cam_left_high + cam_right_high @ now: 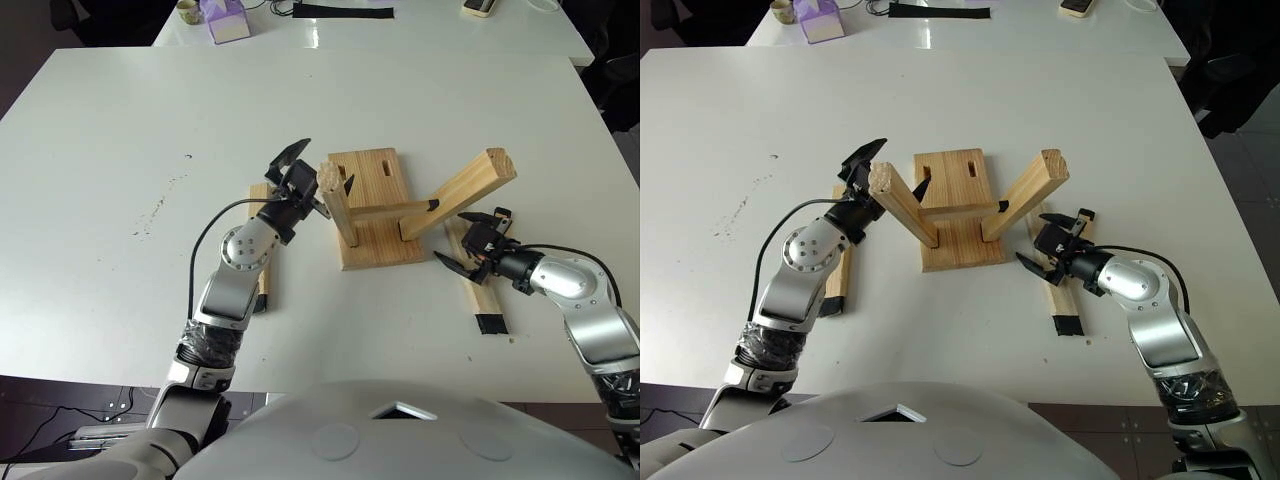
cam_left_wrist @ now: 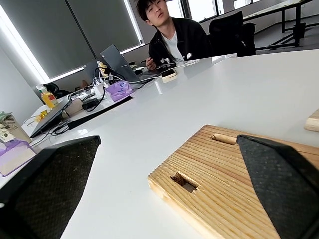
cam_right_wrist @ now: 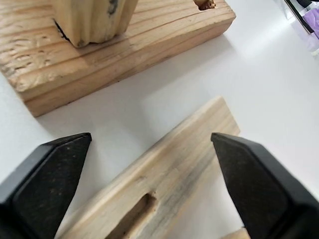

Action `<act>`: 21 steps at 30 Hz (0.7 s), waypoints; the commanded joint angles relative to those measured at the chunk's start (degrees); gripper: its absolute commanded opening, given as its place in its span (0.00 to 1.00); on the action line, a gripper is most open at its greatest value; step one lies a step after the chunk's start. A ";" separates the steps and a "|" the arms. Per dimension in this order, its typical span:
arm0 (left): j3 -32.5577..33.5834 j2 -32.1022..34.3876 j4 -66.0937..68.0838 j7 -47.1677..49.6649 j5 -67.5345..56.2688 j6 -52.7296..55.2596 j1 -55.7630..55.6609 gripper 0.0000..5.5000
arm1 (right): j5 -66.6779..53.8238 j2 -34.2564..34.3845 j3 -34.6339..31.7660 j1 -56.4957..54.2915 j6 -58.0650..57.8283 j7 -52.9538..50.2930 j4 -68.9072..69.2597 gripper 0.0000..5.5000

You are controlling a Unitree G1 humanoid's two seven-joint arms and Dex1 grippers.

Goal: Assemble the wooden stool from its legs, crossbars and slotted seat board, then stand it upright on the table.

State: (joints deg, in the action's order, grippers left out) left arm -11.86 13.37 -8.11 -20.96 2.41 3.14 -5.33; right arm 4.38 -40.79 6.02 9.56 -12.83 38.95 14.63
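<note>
At the left of the head views, a loose wooden piece (image 1: 838, 275) lies flat on the white table (image 1: 120, 120), partly covered by the left arm. The left gripper (image 1: 300, 180) sits just beside the free end of the left leg (image 1: 340, 210), fingers spread and holding nothing; contact with the leg cannot be confirmed. At frame centre, the slotted seat board (image 1: 375, 165) lies flat with its underside up. The left leg and the right leg (image 1: 470, 185) rise from it, splayed outward, and a crossbar (image 1: 385, 208) runs between them. At the lower right, the right gripper (image 1: 470, 238) hovers with its fingers spread over a second loose piece (image 1: 482, 300), which lies flat just beside the board. By my reading, assembly is roughly half complete: two legs and one crossbar are seated and three pieces remain on the table. The step in hand appears to be pickup of the right-hand piece. The next move calls for lowering the right gripper, closing across the width of the piece, then lifting and aligning it with an open slot. The right wrist view adds a slot cut into that piece and the right leg's foot seated in the board. The left wrist view adds an unfilled slot (image 2: 184, 181) in the board. The head views alone give the overall layout.
</note>
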 commanded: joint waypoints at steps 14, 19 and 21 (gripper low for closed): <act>-0.93 1.22 0.06 -1.93 0.42 0.97 0.63 0.92 | 3.04 -0.32 -0.20 0.66 1.70 -5.25 -10.14 0.81; -1.53 1.16 -0.96 -2.53 0.06 1.29 0.44 0.92 | 4.26 -0.75 -0.73 -0.72 3.12 -7.44 -13.29 0.81; -1.93 1.13 -1.61 -2.88 -0.14 1.63 0.20 0.92 | 4.24 -0.87 -0.93 -1.12 3.39 -7.74 -12.58 0.81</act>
State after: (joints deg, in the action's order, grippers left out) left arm -13.04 14.60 -8.44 -22.79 2.48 3.83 -4.89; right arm 6.01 -40.85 4.13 6.86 -7.80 30.77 4.22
